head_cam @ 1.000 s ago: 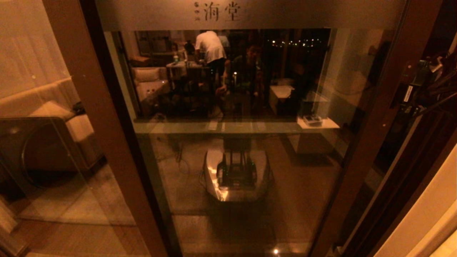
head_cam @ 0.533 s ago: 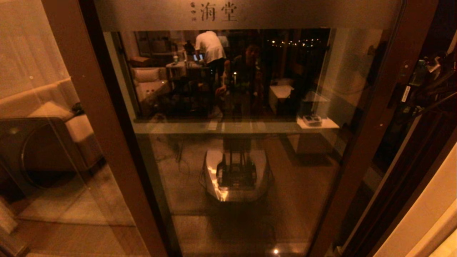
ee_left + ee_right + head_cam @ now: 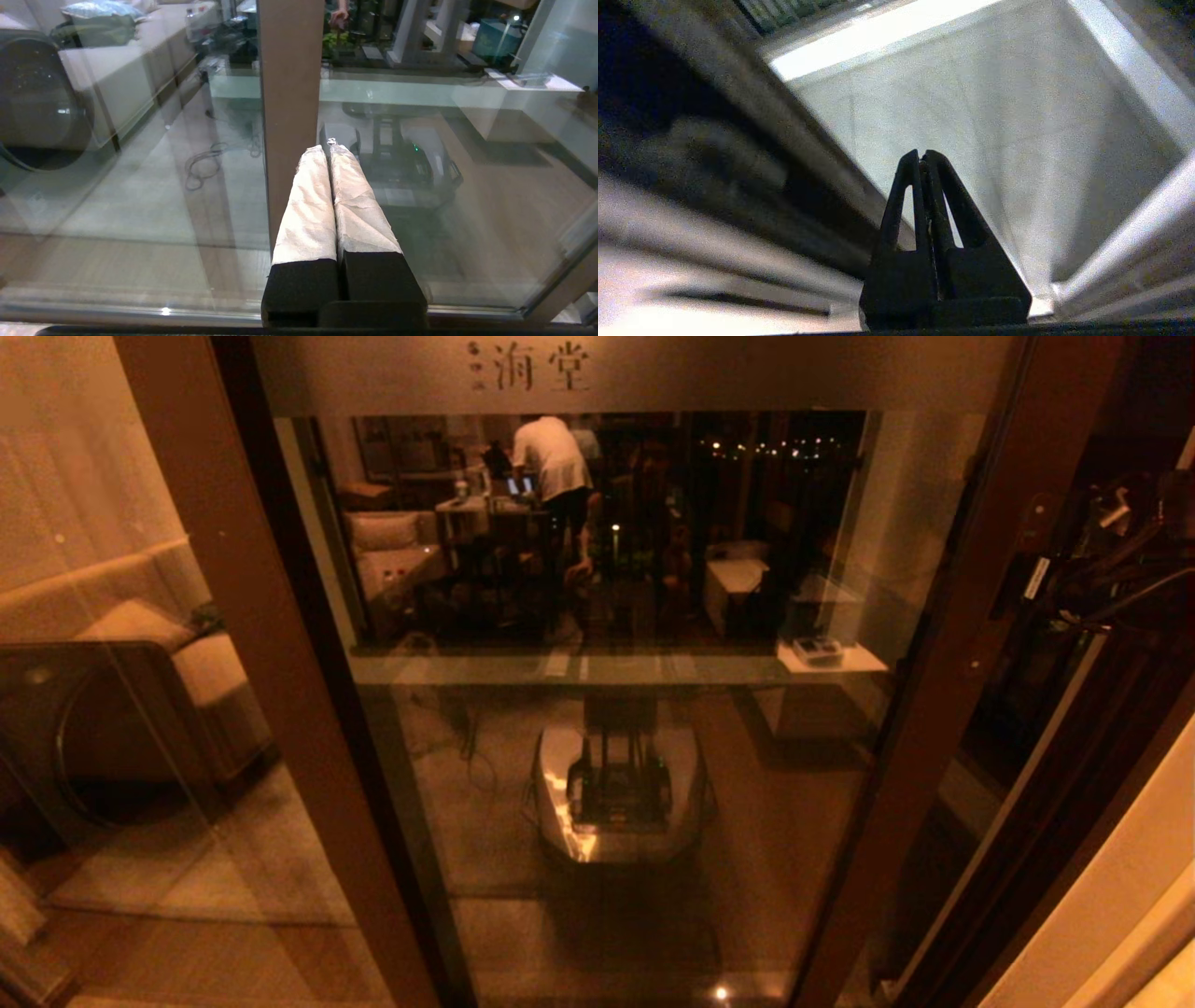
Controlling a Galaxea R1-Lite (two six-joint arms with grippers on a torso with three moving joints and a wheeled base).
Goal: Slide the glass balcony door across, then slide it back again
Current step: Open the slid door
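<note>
The right gripper (image 3: 923, 157), fingers pressed together on nothing, is seemingly pushing the glass balcony door (image 3: 980, 597) across, needing steady sideways pressure.

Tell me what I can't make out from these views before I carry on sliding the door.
- Head view: whether the right gripper touches the glass balcony door; only dark cables and arm parts show by its right upright.
- Right wrist view: the surroundings are motion-blurred; no door handle is identifiable.
- Head view: door bottom and track are cut off by the lower edge.
- Left wrist view: the left gripper is near a brown upright; contact unclear.
</note>
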